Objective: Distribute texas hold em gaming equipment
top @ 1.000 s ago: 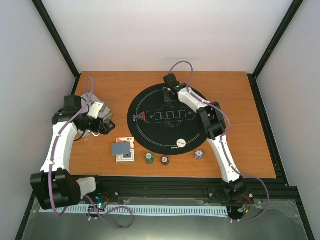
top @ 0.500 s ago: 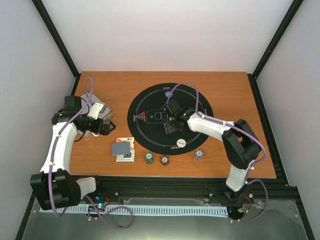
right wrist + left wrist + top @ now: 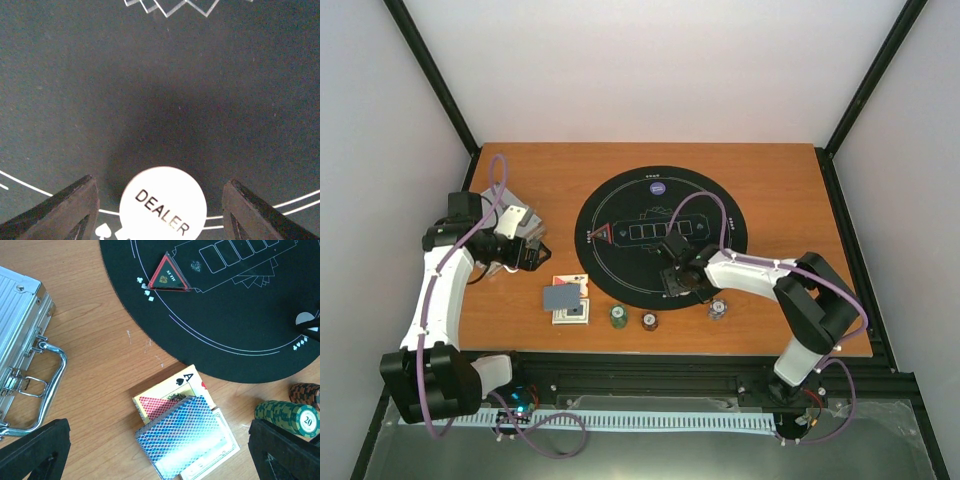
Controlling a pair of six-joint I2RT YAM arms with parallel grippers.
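Note:
The white dealer button (image 3: 162,205) lies on the black mat (image 3: 610,270) near its front rim. My right gripper (image 3: 162,216) hangs low over it, open, with one finger (image 3: 65,210) on each side and a gap to the disc. A grey-backed deck of cards (image 3: 185,437) rests on a card box with an ace of spades face, on the wood left of the mat. Above that deck my left gripper (image 3: 160,462) is open and empty. Green (image 3: 617,316), brown (image 3: 648,320) and blue-white (image 3: 719,309) chip stacks stand along the front edge. A purple chip (image 3: 657,186) sits at the mat's far rim.
A silver aluminium case (image 3: 20,340) with a handle lies at the table's left, under the left arm. A red-edged triangular marker (image 3: 170,277) sits on the left part of the mat. The right arm's elbow (image 3: 815,300) reaches out over the table's right front.
The right arm has swung back from the mat's far rim to the near rim and now hangs over the dealer button. The purple chip stays at the far rim. The left arm has not moved.

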